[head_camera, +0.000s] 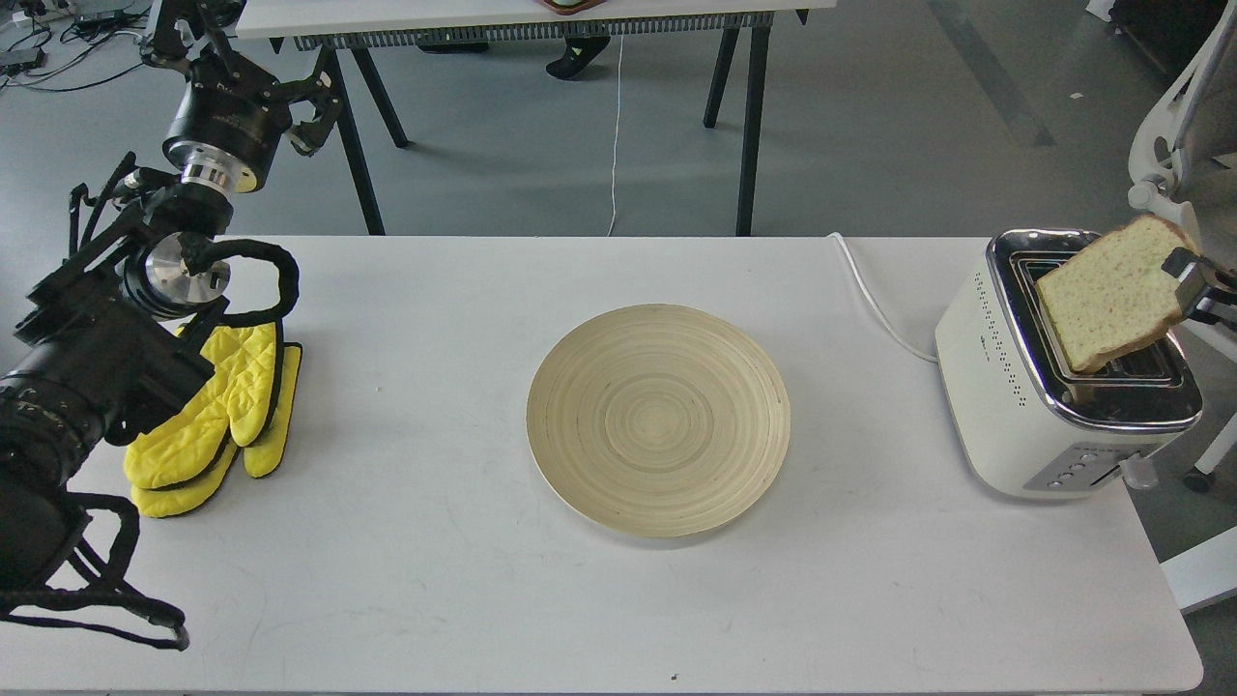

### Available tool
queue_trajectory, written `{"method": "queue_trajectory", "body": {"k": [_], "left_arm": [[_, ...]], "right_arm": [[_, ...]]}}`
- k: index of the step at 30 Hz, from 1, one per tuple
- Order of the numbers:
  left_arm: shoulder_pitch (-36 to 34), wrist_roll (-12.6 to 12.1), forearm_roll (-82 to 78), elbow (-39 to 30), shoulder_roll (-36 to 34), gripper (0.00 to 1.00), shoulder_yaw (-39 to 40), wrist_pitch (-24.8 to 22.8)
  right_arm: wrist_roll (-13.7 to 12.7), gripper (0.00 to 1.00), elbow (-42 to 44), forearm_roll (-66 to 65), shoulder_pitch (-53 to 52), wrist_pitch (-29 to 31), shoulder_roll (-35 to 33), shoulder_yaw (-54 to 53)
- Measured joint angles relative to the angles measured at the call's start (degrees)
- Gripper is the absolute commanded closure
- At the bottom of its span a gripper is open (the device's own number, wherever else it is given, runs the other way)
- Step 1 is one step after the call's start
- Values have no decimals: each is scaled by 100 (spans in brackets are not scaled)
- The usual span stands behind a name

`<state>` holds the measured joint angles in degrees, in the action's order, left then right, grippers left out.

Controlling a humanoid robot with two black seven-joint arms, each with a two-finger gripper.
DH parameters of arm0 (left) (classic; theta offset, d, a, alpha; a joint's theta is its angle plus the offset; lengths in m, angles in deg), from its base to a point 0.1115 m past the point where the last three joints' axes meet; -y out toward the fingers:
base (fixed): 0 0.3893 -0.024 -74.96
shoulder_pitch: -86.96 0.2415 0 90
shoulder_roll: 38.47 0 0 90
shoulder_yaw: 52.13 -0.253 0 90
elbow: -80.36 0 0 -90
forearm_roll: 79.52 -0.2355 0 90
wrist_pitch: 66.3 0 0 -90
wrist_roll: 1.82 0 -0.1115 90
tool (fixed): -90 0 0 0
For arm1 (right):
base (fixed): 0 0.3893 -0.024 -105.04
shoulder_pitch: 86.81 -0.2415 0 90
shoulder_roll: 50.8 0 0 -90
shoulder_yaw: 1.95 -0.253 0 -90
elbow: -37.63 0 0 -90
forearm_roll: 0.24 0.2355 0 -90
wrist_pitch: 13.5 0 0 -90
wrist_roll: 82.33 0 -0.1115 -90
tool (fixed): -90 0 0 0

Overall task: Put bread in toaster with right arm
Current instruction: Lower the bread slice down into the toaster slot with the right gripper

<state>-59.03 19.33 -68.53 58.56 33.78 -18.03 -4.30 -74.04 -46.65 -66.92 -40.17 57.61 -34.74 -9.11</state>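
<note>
White flat worktop (387, 580) nearest the camera, bare at its front edge. Mid-worktop sits a round pale bamboo plate (658, 418), nothing on it, well left of the right end effector (1191, 286), likely the bread's pickup spot. Pair of yellow quilted oven mitts (217, 416) lies far left, beside the parked black left arm; left end effector (246, 68) is raised beyond the worktop's far edge, fingers look spread, holding nothing, kept clear of the work. Right side: cream-white two-slot toaster with chrome top (1024, 406), directly below and left of the right end effector; white cord (875, 300) trails off its back. Pale tan bread slice with brown crust (1111, 295) is pinched at its right crust edge by the right end effector, only the tip of which shows at the frame edge. Slice is tilted, lower corner at or just in a slot, top leaning right, probably angled to feed in corner-first. Needs uprighting before release, else it may jam on the chrome rim.
</note>
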Motion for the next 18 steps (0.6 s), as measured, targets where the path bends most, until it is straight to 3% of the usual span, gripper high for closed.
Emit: {"method": "queue_trajectory", "body": {"k": [6,11,18], "left_arm": [[0,1,0,0,0,0,0,0],[0,3,0,0,0,0,0,0],[0,4,0,0,0,0,0,0]], "right_arm": [[-20,74,78,30,48,0,332,-3],[-15,39,60,62,36,-32,501,-104],[41,20,9,80,10,-53,484,-653]]}}
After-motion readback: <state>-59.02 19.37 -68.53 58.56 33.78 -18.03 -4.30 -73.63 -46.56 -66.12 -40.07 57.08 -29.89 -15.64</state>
